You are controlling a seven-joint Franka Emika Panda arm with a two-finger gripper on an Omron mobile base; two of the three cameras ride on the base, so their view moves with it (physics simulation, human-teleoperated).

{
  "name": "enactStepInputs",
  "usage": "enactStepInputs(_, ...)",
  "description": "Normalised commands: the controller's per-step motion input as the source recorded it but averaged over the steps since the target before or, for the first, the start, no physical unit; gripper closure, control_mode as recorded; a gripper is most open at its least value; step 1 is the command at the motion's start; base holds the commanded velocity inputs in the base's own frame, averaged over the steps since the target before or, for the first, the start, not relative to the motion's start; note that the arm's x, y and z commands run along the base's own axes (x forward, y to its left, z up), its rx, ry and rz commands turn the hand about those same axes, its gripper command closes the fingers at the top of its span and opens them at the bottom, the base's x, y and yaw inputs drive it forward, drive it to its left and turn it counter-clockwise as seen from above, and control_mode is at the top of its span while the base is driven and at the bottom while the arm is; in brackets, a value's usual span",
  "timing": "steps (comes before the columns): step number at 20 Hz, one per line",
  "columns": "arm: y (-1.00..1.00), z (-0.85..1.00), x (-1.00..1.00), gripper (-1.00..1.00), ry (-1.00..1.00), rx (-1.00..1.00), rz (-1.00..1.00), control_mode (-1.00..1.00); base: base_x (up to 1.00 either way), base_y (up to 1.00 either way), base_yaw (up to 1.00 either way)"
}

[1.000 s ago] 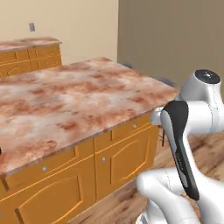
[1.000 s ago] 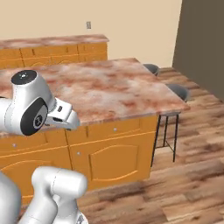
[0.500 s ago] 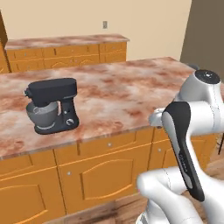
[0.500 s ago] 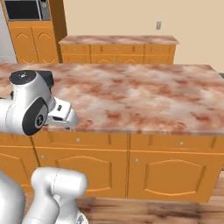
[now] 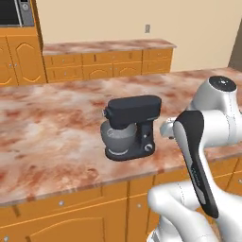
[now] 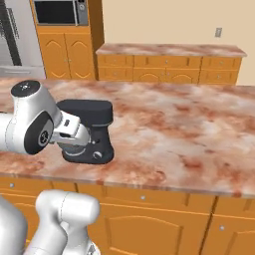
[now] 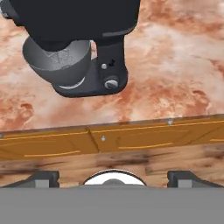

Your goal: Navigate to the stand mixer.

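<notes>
Sitting on marble counter (image 5: 56,127): stand mixer (image 5: 130,127), no legible label; tool (image 7: 113,177) fingers apart.

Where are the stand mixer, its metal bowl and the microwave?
stand mixer (image 5: 134,109), left base view, on its black head.
metal bowl (image 7: 59,61), hand view, on its grey side.
microwave (image 6: 59,12), right base view, on its dark door.

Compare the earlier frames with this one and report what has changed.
The base drove along the island, so both base views shifted. A second ago no mixer showed; half a second ago it sat at the left of the left base view; now the stand mixer stands centred on the island counter, close ahead of the arm, and also shows in the right base view. Nothing was grasped or released. The arm's folded pose looks unchanged.
</notes>
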Motion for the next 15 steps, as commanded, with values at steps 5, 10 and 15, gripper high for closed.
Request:
enactStepInputs(5,0.00,0.00,0.00,-1.00,0.00,0.00,0.00,1.00,0.86,0.34,0.18)
enactStepInputs(10,0.00,0.00,0.00,-1.00,0.00,0.00,0.00,1.00,0.66,-0.49,0.08)
enactStepInputs(15,0.00,0.00,0.00,-1.00,0.00,0.00,0.00,1.00,0.30,-0.61,0.27)
